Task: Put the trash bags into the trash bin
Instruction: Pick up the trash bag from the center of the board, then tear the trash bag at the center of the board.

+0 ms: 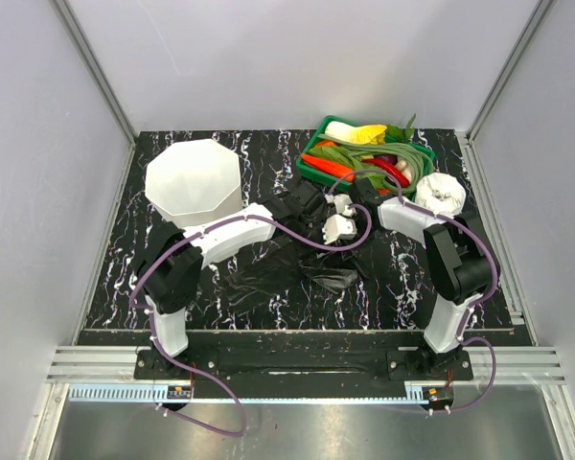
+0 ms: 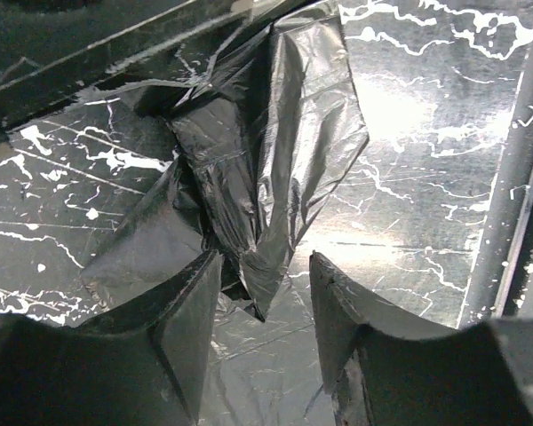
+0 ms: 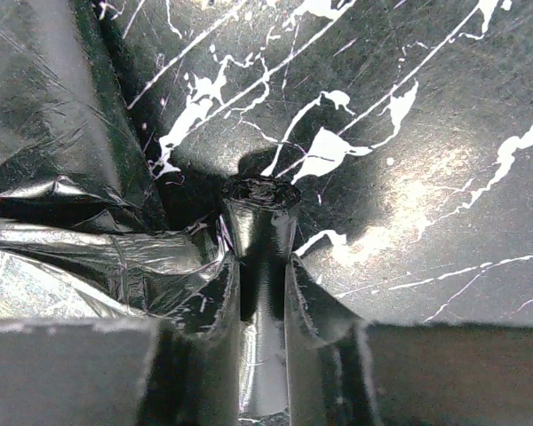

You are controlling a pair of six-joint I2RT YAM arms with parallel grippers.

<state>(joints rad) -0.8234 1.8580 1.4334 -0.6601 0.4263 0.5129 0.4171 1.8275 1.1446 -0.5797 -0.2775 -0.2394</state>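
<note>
The trash bin, translucent white and faceted, stands at the back left. Crinkled black trash bags lie spread on the marbled table in front of the arms. My left gripper is open; in the left wrist view its fingers stand apart around a fold of black bag without closing on it. My right gripper is shut on a bunched strip of black bag, with more film to its left. Both grippers meet near the table's middle, right of the bin.
A green tray of vegetables stands at the back right, just behind the grippers. A white round object sits to its right. Purple cables loop over both arms. Grey walls close in the table on three sides.
</note>
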